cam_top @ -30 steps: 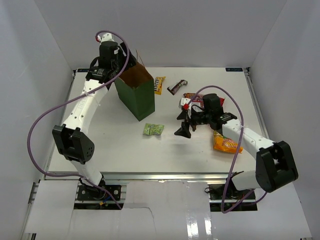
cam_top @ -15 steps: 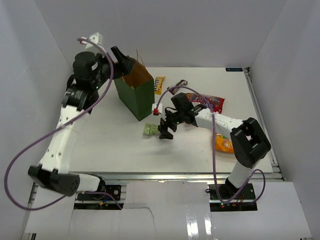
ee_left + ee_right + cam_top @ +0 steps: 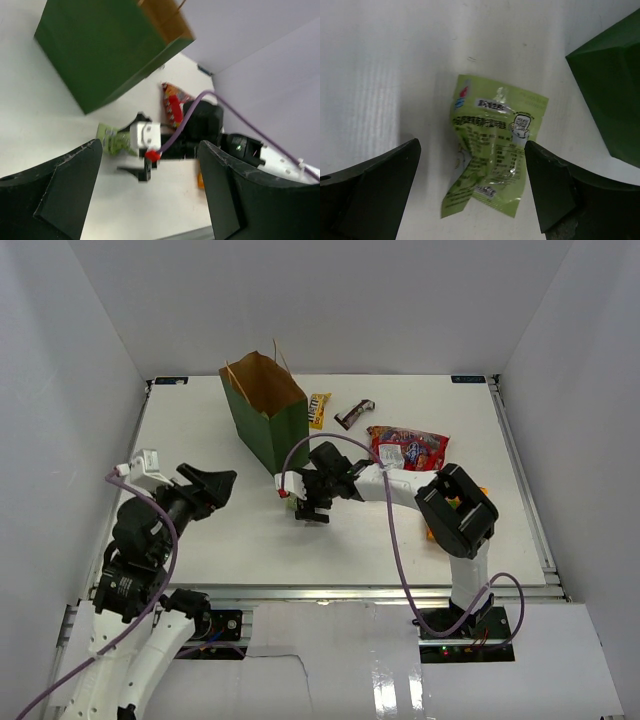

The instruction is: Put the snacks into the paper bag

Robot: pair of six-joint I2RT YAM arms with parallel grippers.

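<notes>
Green crinkly film fills the gap under my right gripper (image 3: 310, 510): the small green packet (image 3: 492, 150) lies flat on the white table (image 3: 380, 60), just beside the near corner of the paper bag (image 3: 265, 420), and I hover over it with the jaws spread wide, one on either side, neither touching it, nothing held. A flat, slippery packet gives me only its edges to pinch, so I judge the step in hand to be the descent and the squeeze across its width, not yet made. In my right wrist view the bag's dark green wall sits close at the upper right, apart from the packet but near enough that a jaw could brush it on the way down; a nudge might tip a tall, light bag. My left gripper (image 3: 213, 487) hangs raised above the near left of the table, well apart from bag and snacks, jaws parted and empty; I take that as leaving the right arm a free path up and over the rim. The bag stands upright with its brown inside showing; whether anything lies in it I cannot tell. Beyond it the yellow packet (image 3: 319, 408) and the dark brown bar (image 3: 353, 414) lie on the table, and the large red bag (image 3: 408, 447) lies beside my right forearm, so much of the task looks left to do.
</notes>
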